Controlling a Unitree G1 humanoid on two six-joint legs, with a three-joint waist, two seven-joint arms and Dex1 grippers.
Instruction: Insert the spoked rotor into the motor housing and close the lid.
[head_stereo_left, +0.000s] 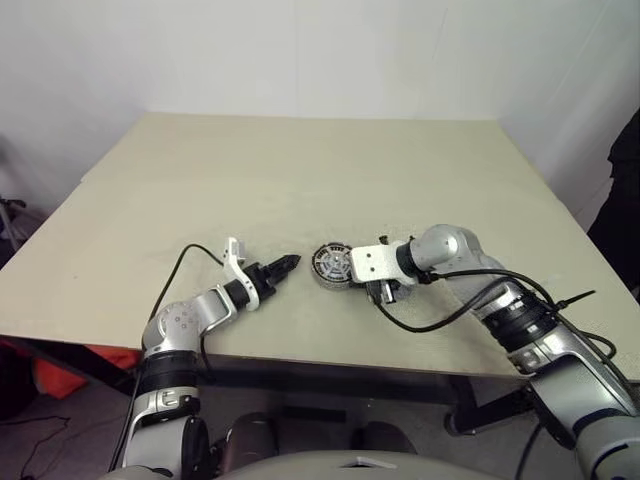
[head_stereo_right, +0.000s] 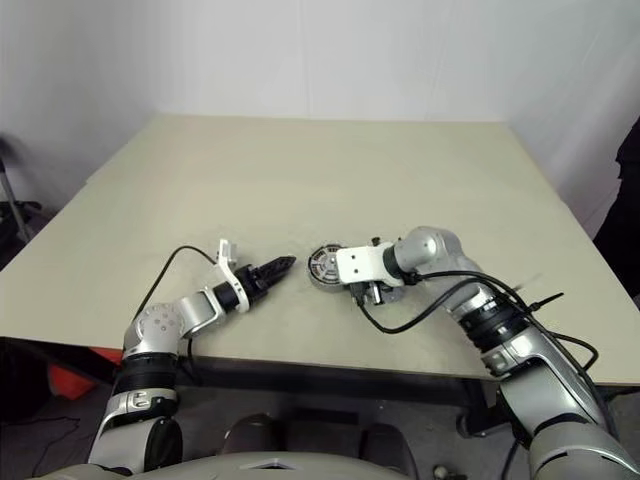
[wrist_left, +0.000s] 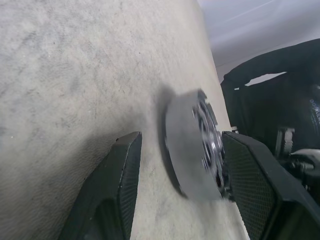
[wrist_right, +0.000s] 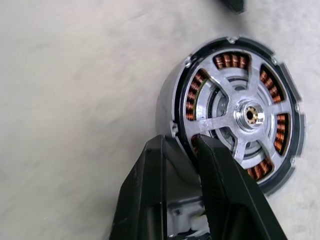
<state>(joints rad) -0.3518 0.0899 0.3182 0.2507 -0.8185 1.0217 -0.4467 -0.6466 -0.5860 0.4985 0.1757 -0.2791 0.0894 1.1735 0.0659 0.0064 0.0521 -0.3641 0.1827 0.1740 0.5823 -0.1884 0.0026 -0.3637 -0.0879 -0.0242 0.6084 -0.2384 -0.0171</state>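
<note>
The table (head_stereo_left: 300, 170) is a beige surface. The motor housing (head_stereo_left: 332, 265) rests on it near the front edge, between the two grippers. The spoked rotor (wrist_right: 245, 116) sits inside the housing, with copper windings visible between its spokes. The right gripper (wrist_right: 181, 165) is at the housing's right side; its fingers stand narrow, pinching the housing rim, one finger outside the wall and one over the rotor face. The left gripper (head_stereo_left: 290, 264) is just left of the housing, fingers apart and holding nothing.

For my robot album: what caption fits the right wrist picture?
Right gripper pinching the rim of the motor housing.
</note>
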